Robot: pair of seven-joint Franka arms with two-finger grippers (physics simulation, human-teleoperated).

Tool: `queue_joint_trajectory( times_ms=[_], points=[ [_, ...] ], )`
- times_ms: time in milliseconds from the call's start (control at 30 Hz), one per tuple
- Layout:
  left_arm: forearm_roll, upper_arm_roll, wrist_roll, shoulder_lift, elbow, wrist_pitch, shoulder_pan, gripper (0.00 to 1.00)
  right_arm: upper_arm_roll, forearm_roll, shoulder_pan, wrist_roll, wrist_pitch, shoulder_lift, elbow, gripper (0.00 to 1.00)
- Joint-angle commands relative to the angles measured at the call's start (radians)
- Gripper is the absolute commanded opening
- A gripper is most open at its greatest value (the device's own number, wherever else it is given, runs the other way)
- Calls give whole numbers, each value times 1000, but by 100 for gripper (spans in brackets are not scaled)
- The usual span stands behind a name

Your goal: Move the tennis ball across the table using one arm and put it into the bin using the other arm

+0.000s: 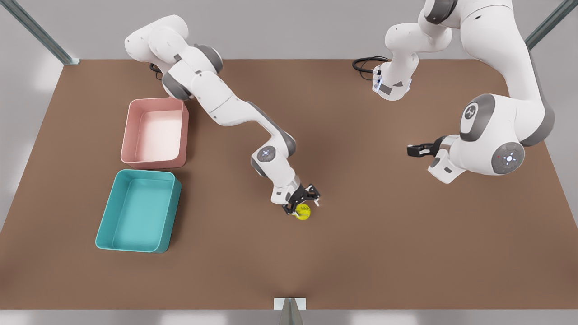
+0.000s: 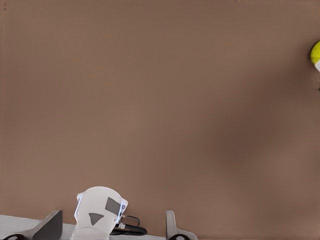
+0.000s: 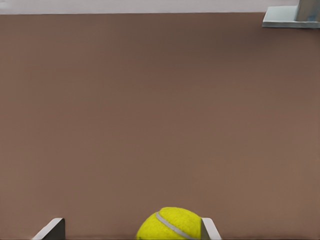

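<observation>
Here the right gripper (image 1: 307, 201), fingers spread wide and gripping nothing, hangs over the tennis ball (image 1: 302, 211) mid-table toward the near edge, so it should centre and close squarely before carrying it to the teal bin (image 1: 108, 214) while the left gripper (image 1: 413, 150) waits.

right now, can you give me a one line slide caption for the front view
Right gripper at the tennis ball mid-table, left gripper waiting apart, teal bin beside the pink bin.

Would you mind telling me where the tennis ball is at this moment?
In the front view the tennis ball lies on the brown table near its middle, between the right gripper's fingers, well to the right of the teal bin.
</observation>
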Motion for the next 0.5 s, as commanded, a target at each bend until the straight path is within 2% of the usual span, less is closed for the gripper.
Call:
queue_joint_trajectory(
  times_ms=[0,233,467],
  points=[
    [0,0,-29,0,0,-2,1,100,-2,0,-1,42,18,-7,-11,100],
    [1,0,-28,9,0,-1,2,100,-20,0,5,44,52,10,-11,100],
    [0,0,-28,17,0,1,10,100,-46,-6,11,27,77,99,58,100]
  ],
)
